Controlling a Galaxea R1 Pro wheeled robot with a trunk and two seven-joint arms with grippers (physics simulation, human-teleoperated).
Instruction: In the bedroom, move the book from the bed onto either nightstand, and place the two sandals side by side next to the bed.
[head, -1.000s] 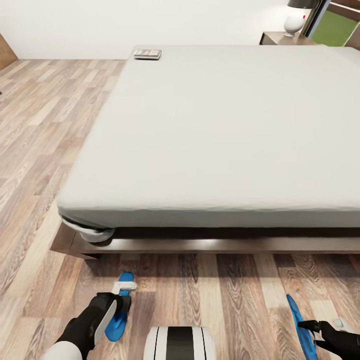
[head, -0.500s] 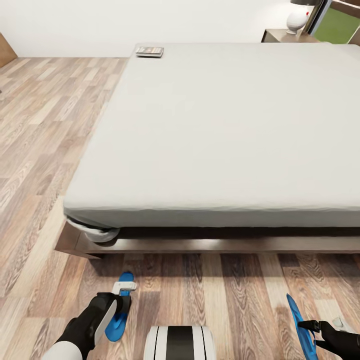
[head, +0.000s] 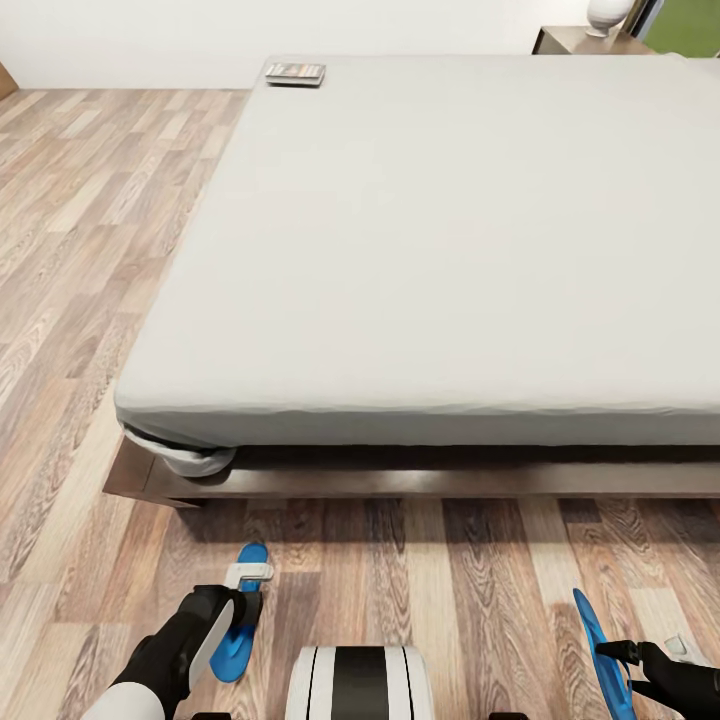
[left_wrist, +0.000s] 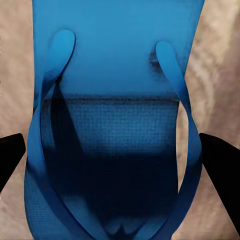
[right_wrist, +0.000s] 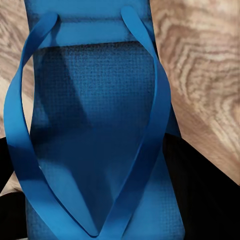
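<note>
1. The left gripper (head: 238, 605) holds one bright blue flat sandal (left_wrist: 112, 100) above the grey-brown wood-plank floor (head: 450, 570), fingers (left_wrist: 220, 162) on either side, against its straps.
2. The right gripper (head: 612, 652) grasps the other blue sandal (head: 600, 645), held on edge.
3. The large pale grey bed (head: 440, 250) lies beyond.
4. The small dark paperback book (head: 295, 73) rests at its far left corner.

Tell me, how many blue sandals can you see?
2: one sandal held in the left gripper; the other sandal, tilted on edge, at the right gripper.
</note>
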